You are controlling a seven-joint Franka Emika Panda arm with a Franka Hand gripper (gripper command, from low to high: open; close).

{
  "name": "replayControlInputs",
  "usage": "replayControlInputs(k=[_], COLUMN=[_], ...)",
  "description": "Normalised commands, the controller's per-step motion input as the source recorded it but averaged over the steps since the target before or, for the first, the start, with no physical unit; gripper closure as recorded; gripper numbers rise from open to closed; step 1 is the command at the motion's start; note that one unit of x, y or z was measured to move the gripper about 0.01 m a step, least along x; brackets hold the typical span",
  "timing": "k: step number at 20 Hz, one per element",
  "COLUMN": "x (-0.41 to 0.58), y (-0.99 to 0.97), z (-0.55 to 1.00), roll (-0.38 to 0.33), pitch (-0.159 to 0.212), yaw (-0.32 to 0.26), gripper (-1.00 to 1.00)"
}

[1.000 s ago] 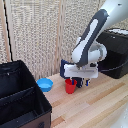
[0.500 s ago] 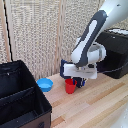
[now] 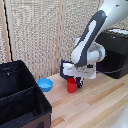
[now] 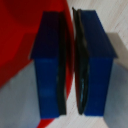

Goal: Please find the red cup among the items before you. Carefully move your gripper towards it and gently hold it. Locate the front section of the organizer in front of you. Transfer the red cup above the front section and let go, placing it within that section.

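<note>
The red cup (image 3: 72,87) stands upright on the wooden table, just to the exterior view's right of the light-blue bowl. My gripper (image 3: 75,78) is down on the cup's rim. In the wrist view the two dark-blue fingers (image 4: 50,60) stand almost together around the gripper's middle (image 4: 71,65). The red cup (image 4: 20,35) fills the area beside and behind them, and its wall runs into the thin gap. The black organizer (image 3: 10,75) sits at the exterior view's lower left, its two compartments empty as far as they show.
A shallow light-blue bowl (image 3: 45,84) lies between the organizer and the cup. A glossy black machine (image 3: 114,50) stands at the exterior view's right, behind the arm. A woven screen wall runs along the back. Bare wood lies in front of the cup.
</note>
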Motion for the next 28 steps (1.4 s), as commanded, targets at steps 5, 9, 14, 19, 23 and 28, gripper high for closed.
replayControlInputs(k=[5,9,14,19,23,28], x=[0.135,0.153,0.117,0.162,0.167,0.166], y=[0.04,0.14,0.17,0.23,0.43,0.56], z=[0.72,0.78,0.66,0.54,0.52,0.58], roll=[0.000,0.007,0.020,0.042,0.056,0.021], pitch=[0.000,0.044,0.096,0.107,0.140,0.095], yaw=[-0.041,-0.029,-0.014,0.007,0.058,0.112], gripper=[1.00,1.00,1.00,1.00,1.00,1.00])
